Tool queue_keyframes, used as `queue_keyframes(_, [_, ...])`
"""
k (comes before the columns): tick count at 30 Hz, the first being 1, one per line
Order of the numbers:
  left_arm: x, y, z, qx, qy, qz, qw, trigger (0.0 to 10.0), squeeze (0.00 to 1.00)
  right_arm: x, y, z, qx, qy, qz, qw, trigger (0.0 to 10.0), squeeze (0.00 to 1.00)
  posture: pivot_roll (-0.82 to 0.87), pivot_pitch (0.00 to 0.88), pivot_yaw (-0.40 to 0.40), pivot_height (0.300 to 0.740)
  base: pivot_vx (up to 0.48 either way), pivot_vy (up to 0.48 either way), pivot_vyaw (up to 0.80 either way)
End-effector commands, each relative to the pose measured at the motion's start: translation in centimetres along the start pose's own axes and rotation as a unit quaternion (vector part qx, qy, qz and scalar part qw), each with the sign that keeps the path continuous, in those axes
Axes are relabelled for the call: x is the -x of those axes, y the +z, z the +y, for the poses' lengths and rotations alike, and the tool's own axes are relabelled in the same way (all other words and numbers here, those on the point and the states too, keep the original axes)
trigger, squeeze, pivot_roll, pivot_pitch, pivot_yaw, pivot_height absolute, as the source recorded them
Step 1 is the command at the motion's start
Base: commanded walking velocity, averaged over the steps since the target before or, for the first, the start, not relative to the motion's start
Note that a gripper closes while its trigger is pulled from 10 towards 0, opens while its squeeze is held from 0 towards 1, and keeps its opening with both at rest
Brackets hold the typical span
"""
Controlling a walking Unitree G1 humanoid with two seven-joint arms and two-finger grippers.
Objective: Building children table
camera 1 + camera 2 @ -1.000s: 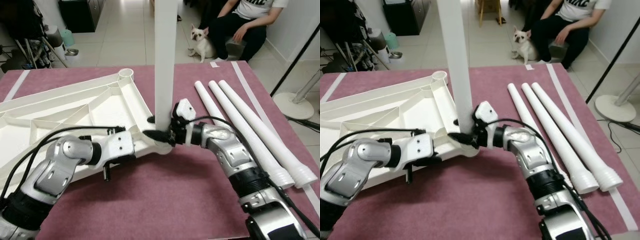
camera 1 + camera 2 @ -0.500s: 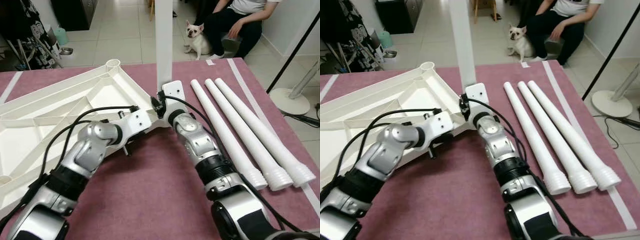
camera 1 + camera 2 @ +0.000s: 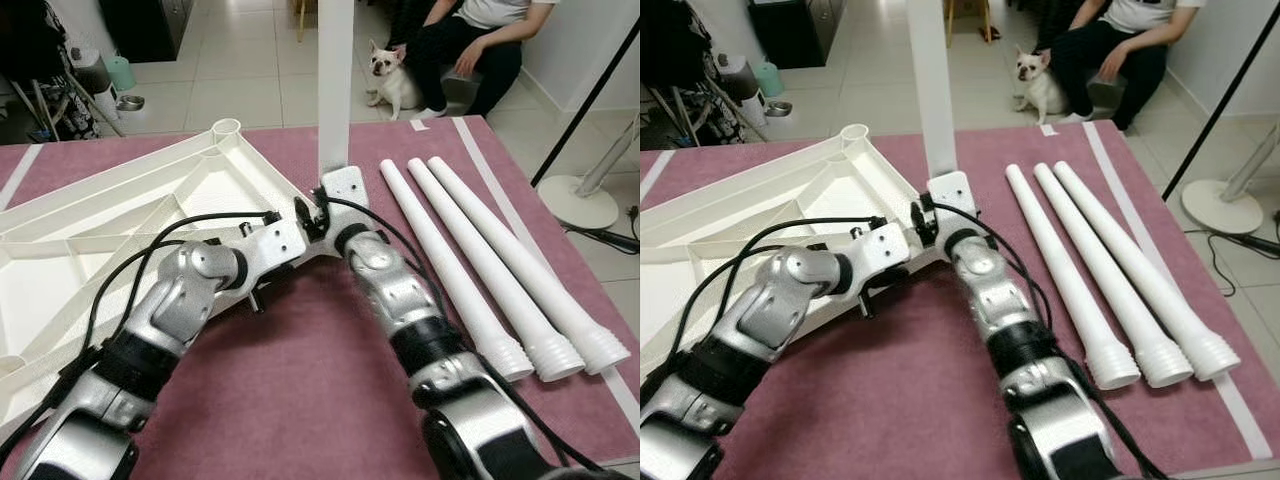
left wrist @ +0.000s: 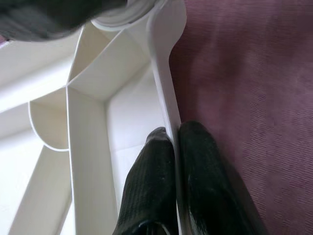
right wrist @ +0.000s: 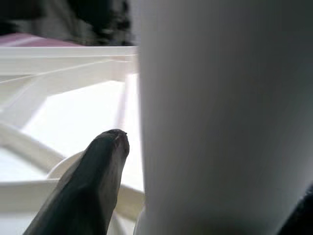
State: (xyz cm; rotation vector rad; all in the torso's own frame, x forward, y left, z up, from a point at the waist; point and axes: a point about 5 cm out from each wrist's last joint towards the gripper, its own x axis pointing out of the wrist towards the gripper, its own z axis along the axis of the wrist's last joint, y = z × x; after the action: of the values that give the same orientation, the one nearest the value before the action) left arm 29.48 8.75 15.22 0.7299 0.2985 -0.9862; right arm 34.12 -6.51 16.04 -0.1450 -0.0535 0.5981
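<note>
tabletop (image 3: 120,225) lies upside down on maroon surface (image 3: 300,380) | left end effector (image 4: 173,161) pinches tabletop's rim near its corner | right end effector (image 3: 318,205) is open around upright leg (image 3: 335,90) at that corner | three legs (image 3: 480,270) lie beside tabletop

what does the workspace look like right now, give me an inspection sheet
surface: maroon mat over the work area
job's things: white tabletop lying underside up; upright leg standing at its near corner socket; three spare legs lying side by side to the right
clutter: nothing seen
grippers: left gripper pinches the tabletop's rim, jaws shut on it; right gripper straddles the upright leg near its base
cables: black cables along both arms
surroundings: tiled floor, a seated person, a small dog, a stand base
</note>
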Motion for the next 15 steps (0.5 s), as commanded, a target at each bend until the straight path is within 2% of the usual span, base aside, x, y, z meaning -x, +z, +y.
queue_keyframes(1, [1.6,4.6,-0.2,-0.089,0.003,-0.104,0.991,10.0,0.00,0.0,0.7,3.1,-0.005,0.129,-0.022,0.991,10.0,0.00,0.10,0.004,0.066,0.740,0.000,0.000,0.00])
queue_keyframes(3, [3.5,3.3,-1.7,-0.116,-0.050,-0.102,0.987,10.0,0.00,2.6,1.2,2.6,0.020,0.263,-0.028,0.964,10.0,0.00,0.11,0.001,0.066,0.740,0.000,0.000,0.00])
queue_keyframes(4, [3.5,3.3,-1.7,-0.116,-0.050,-0.102,0.987,10.0,0.00,2.6,1.2,2.6,0.020,0.263,-0.028,0.964,10.0,0.00,0.11,0.001,0.066,0.740,0.000,0.000,0.00])
queue_keyframes(5, [4.2,3.0,-2.1,-0.124,-0.067,-0.099,0.985,10.0,0.00,3.5,1.1,2.4,0.027,0.301,-0.022,0.953,10.0,0.00,0.11,0.000,0.064,0.740,0.000,0.000,0.00])
queue_keyframes(6, [4.2,3.0,-2.1,-0.124,-0.067,-0.099,0.985,10.0,0.00,3.5,1.1,2.4,0.027,0.301,-0.022,0.953,10.0,0.00,0.11,0.000,0.064,0.740,0.000,0.000,0.00])
queue_keyframes(9, [5.6,2.0,-2.9,-0.129,-0.100,-0.095,0.982,10.0,0.00,4.9,0.7,1.1,0.038,0.352,0.006,0.935,10.0,0.00,0.12,0.000,0.059,0.740,0.000,0.000,0.00])
queue_keyframes(10, [5.8,1.7,-2.9,-0.130,-0.106,-0.092,0.981,10.0,0.00,5.1,0.7,0.9,0.038,0.366,0.011,0.930,9.6,0.00,0.12,0.000,0.059,0.740,0.000,0.000,0.00])
queue_keyframes(11, [5.9,1.6,-2.9,-0.130,-0.107,-0.090,0.982,10.0,0.00,5.2,0.7,0.8,0.036,0.375,0.012,0.926,4.2,0.00,0.12,0.000,0.057,0.740,0.000,0.000,0.00])
queue_keyframes(13, [6.0,1.5,-2.8,-0.130,-0.107,-0.088,0.982,10.0,0.00,5.3,0.7,0.8,0.033,0.381,0.013,0.924,4.2,0.00,0.12,0.000,0.057,0.740,0.000,0.000,0.00])
queue_keyframes(14, [5.9,1.4,-2.7,-0.129,-0.102,-0.086,0.983,10.0,0.00,5.3,0.7,0.8,0.030,0.385,0.013,0.922,0.0,0.00,0.12,0.000,0.057,0.740,0.000,0.000,0.00])
queue_keyframes(15, [5.8,1.4,-2.6,-0.127,-0.096,-0.085,0.984,10.0,0.00,5.3,0.7,0.9,0.027,0.387,0.011,0.921,0.0,0.00,0.12,0.000,0.055,0.740,0.000,0.000,0.00])
